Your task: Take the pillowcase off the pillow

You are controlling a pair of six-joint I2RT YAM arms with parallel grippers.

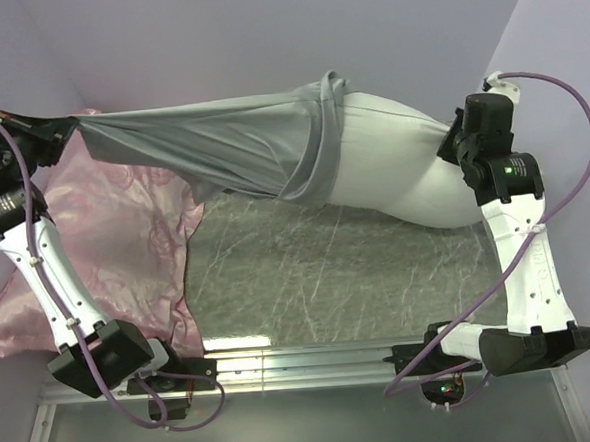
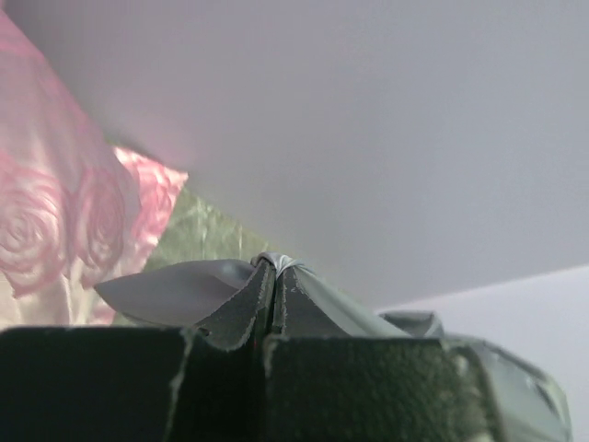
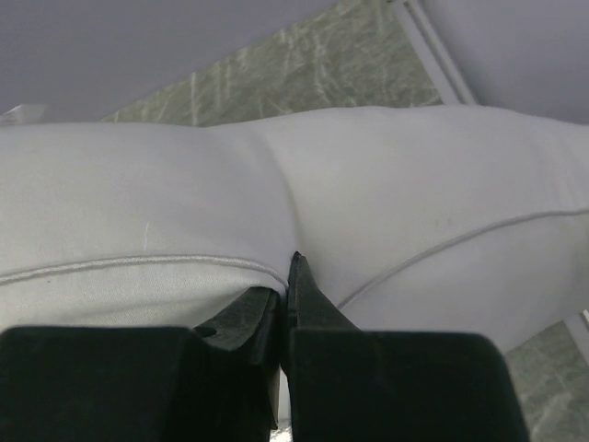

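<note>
The grey-blue pillowcase (image 1: 220, 140) is stretched taut across the back of the table and still covers the left part of the white pillow (image 1: 392, 165). Its bunched open rim (image 1: 322, 139) sits about midway. My left gripper (image 1: 61, 125) is shut on the pillowcase's far left end; the left wrist view shows the fabric (image 2: 175, 287) pinched between the pads, with the gripper (image 2: 273, 272) closed on it. My right gripper (image 1: 449, 143) is shut on the pillow's right end; in the right wrist view the gripper (image 3: 287, 281) pinches the pillow's piped edge (image 3: 138, 264).
A pink rose-patterned satin cloth (image 1: 117, 252) lies at the left under my left arm and shows in the left wrist view (image 2: 55, 212). The marbled grey-green table top (image 1: 329, 279) is in front. Lilac walls (image 1: 263, 23) close the back and sides. A metal rail (image 1: 304, 361) runs along the near edge.
</note>
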